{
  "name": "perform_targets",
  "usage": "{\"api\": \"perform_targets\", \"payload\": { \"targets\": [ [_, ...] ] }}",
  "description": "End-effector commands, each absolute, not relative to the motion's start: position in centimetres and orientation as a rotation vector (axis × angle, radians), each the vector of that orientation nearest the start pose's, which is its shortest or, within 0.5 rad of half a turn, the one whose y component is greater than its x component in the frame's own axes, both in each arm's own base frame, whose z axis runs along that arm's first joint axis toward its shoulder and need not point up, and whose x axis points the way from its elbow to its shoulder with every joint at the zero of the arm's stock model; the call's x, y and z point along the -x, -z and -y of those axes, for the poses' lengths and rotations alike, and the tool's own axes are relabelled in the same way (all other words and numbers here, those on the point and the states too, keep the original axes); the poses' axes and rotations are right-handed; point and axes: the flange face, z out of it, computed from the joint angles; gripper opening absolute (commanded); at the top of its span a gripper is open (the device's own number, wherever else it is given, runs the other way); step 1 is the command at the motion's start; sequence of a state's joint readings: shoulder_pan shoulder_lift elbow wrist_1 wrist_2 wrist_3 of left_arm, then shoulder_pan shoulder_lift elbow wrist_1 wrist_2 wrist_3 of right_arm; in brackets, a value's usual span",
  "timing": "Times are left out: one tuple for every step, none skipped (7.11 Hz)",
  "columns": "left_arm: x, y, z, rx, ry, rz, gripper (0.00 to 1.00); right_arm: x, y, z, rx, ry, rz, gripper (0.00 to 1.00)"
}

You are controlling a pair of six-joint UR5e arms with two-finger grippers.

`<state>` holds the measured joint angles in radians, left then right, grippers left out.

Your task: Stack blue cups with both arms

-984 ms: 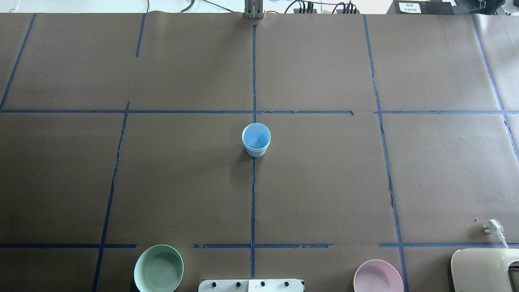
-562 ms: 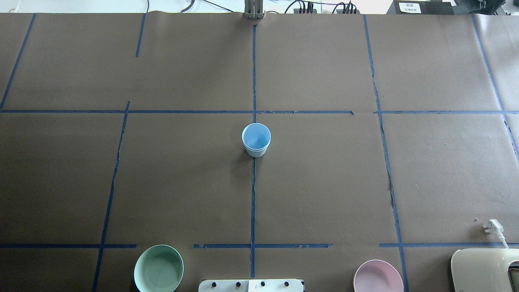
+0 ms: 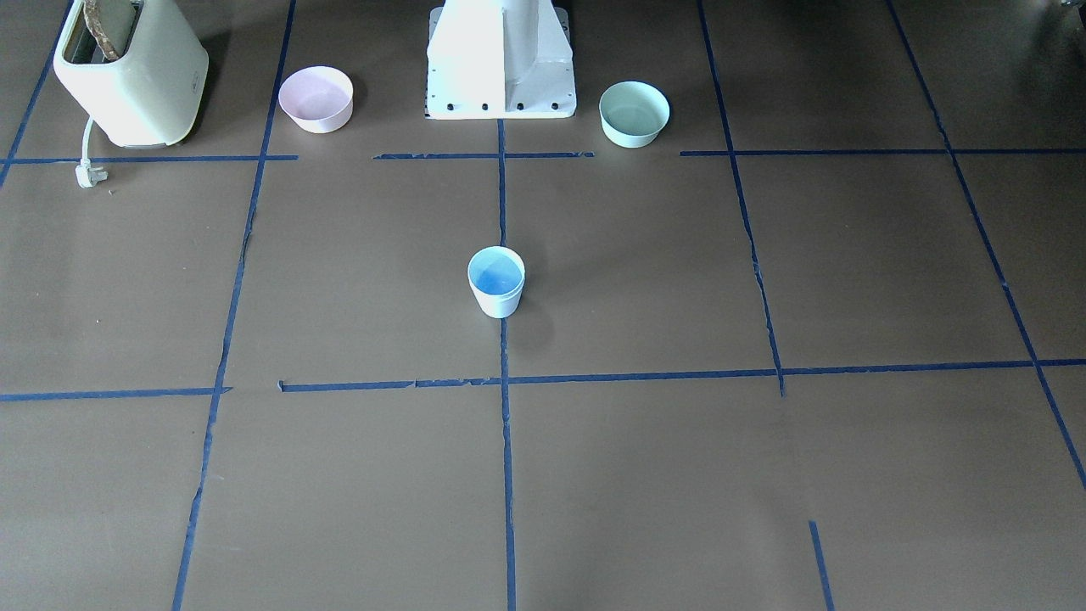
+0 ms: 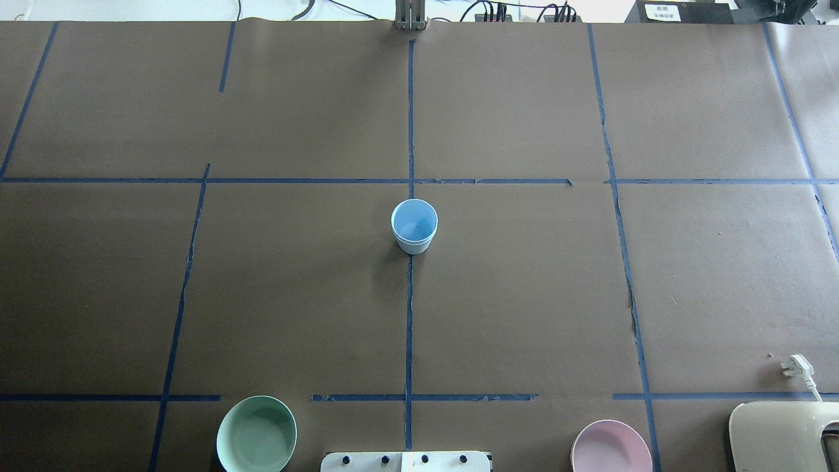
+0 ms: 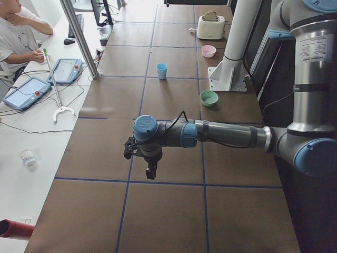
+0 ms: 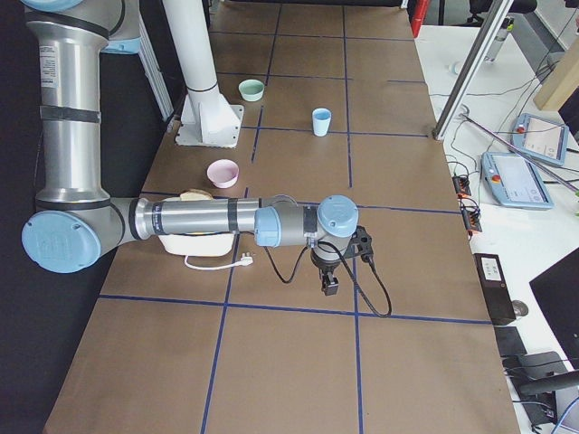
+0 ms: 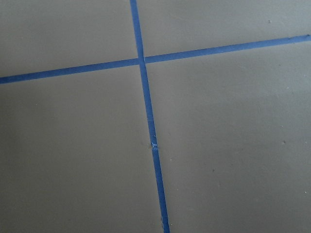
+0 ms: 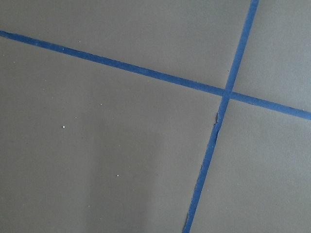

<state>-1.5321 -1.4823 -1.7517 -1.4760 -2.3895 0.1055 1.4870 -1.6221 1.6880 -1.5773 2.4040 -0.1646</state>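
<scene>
A single pale blue cup shape [image 4: 414, 226] stands upright at the table's middle on the centre tape line, sky-blue inside; a faint step under its rim looks like one blue cup nested in the other. It also shows in the front view [image 3: 496, 282] and both side views [image 5: 161, 70] [image 6: 321, 121]. My left gripper [image 5: 151, 174] hangs over the table's left end, far from the cup. My right gripper [image 6: 327, 285] hangs over the right end. Each shows only in a side view, so I cannot tell whether it is open or shut. The wrist views show only brown paper and blue tape.
A mint-green bowl [image 4: 256, 434] and a pink bowl [image 4: 611, 447] sit near the white pedestal [image 3: 501, 59]. A cream toaster [image 3: 127, 72] with a loose plug [image 4: 796, 366] stands at the near right corner. An operator [image 5: 16, 31] sits beyond the far edge.
</scene>
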Motion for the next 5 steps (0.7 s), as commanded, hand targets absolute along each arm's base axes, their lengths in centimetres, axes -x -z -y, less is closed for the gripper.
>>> {"api": "perform_targets", "payload": {
  "targets": [
    [4.3,-62.4,45.0,-0.019,-0.135,-0.818,1.00,-2.2,-63.0,46.4,-0.074,0.245,0.839,1.00],
    [4.4,-61.5,45.0,-0.032,-0.137,-0.813,1.00,-2.2,-63.2,45.4,-0.068,0.244,0.839,1.00],
    [4.4,-61.4,45.0,-0.035,-0.138,-0.811,1.00,-2.3,-63.5,45.3,-0.063,0.242,0.839,1.00],
    [4.3,-61.4,45.2,-0.035,-0.140,-0.811,1.00,-2.3,-63.6,45.3,-0.061,0.241,0.836,1.00],
    [4.4,-61.5,45.5,-0.034,-0.142,-0.799,1.00,-2.3,-63.5,45.3,-0.064,0.241,0.836,1.00]
  ]
}}
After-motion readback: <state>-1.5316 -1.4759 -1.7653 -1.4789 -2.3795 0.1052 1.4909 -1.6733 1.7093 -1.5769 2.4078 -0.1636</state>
